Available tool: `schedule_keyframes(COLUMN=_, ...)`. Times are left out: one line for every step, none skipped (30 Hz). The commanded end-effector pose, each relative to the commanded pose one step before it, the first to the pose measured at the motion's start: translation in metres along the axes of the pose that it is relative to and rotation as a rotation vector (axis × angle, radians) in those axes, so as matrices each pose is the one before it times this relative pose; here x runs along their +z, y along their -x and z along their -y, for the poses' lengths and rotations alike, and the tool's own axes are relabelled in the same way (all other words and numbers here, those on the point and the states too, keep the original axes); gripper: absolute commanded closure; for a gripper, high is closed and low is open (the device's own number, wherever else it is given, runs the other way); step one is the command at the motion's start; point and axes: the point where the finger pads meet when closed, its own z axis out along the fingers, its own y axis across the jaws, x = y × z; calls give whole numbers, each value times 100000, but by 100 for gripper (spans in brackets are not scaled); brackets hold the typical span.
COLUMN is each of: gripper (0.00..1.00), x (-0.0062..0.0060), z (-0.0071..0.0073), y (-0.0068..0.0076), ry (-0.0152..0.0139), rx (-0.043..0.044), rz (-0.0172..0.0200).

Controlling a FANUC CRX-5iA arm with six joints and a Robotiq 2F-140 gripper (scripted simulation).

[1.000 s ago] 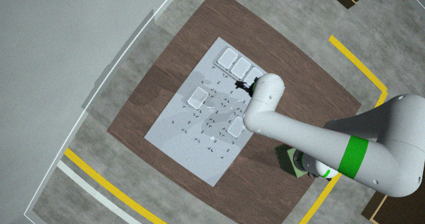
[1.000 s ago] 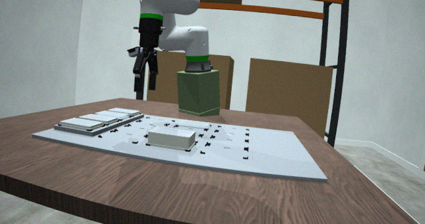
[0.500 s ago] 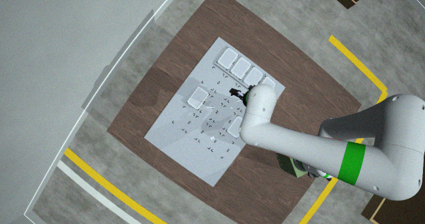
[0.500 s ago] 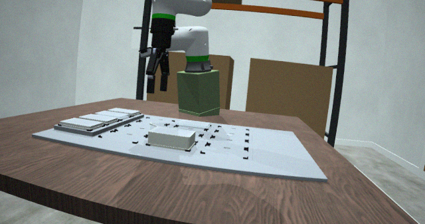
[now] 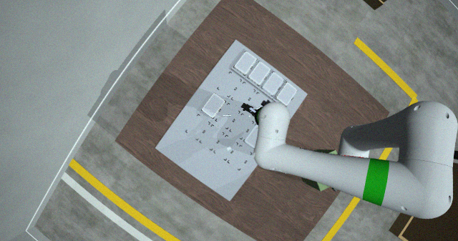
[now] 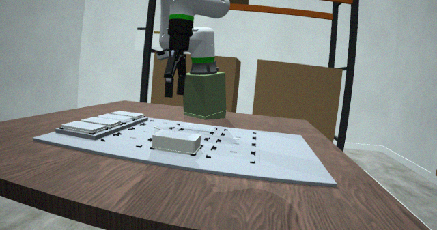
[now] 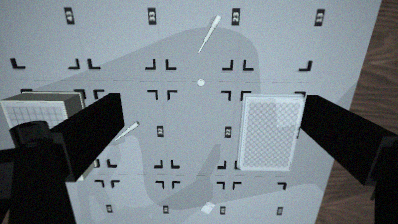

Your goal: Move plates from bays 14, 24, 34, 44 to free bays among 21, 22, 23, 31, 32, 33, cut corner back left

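Four sealed plates sit in the raised column 4: in bay 14 (image 5: 287, 94) (image 6: 130, 114), bay 24 (image 5: 273, 84), bay 34 (image 5: 259, 73) and bay 44 (image 5: 245, 63) (image 6: 83, 126). My gripper (image 5: 255, 105) (image 6: 175, 94) (image 7: 212, 110) is wide open and empty, pointing down high above the deck, over columns 2 and 3. Bays 21, 22, 23, 31, 32 and 33 hold no plate. A thin white tapered piece (image 7: 209, 34) lies in bay 23, another tapered piece (image 7: 127, 131) (image 5: 227, 115) in bay 32, and a small white flake (image 7: 208, 207) (image 5: 229, 149) in bay 21.
A sealed plate (image 7: 271, 132) (image 5: 251, 137) sits in bay 12, partly hidden by the arm in the top view. The taller deep-well block (image 5: 213, 105) (image 6: 175, 142) (image 7: 35, 112) stands in bay 42. A small white round thing (image 7: 200, 82) lies between bays 22 and 23.
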Motion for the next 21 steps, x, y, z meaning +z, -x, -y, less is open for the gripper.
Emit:
schedule_keyframes(gripper=0, x=-52, z=71, y=1919, ry=-163, rx=38, rz=-130)
schedule_keyframes(gripper=0, x=0, z=0, y=400, ry=0, rx=0, rz=1)
schedule_keyframes(gripper=0, x=0, z=0, y=400, ry=0, rx=0, rz=1)
schedule_keyframes(gripper=0, x=0, z=0, y=0, ry=0, rx=0, rz=0)
schedule_keyframes(gripper=0, x=0, z=0, y=0, ry=0, rx=0, rz=0)
schedule_keyframes(gripper=0, x=0, z=0, y=401, ry=0, rx=0, rz=1)
schedule_keyframes(gripper=0, x=0, z=0, y=400, ry=0, rx=0, rz=1)
schedule_keyframes(gripper=0, x=0, z=0, y=400, ry=0, rx=0, rz=1)
schedule_keyframes(gripper=0, x=0, z=0, y=0, ry=0, rx=0, rz=0)
schedule_keyframes(gripper=0, x=0, z=0, y=0, ry=0, rx=0, rz=0)
schedule_keyframes(gripper=0, x=0, z=0, y=0, ry=0, rx=0, rz=0)
schedule_keyframes(gripper=0, x=-1, z=2, y=-9, ry=1, rx=-2, rz=5)
schedule_keyframes(gripper=0, x=0, z=-1, y=4, ry=0, rx=1, rz=-2)
schedule_keyframes(gripper=0, x=0, z=0, y=2, ry=0, rx=1, rz=-1)
schedule_keyframes(gripper=0, x=0, z=0, y=1, ry=0, rx=0, rz=-1)
schedule_keyframes(gripper=0, x=0, z=0, y=1, ry=0, rx=0, rz=-1)
schedule_keyframes(gripper=0, x=0, z=0, y=1, ry=0, rx=0, rz=0)
schedule_keyframes(gripper=0, x=0, z=0, y=0, ry=0, rx=0, rz=0)
schedule_keyframes(gripper=0, x=0, z=0, y=0, ry=0, rx=0, rz=0)
schedule_keyframes(gripper=0, x=0, z=0, y=0, ry=0, rx=0, rz=0)
schedule_keyframes(gripper=0, x=0, z=0, y=0, ry=0, rx=0, rz=0)
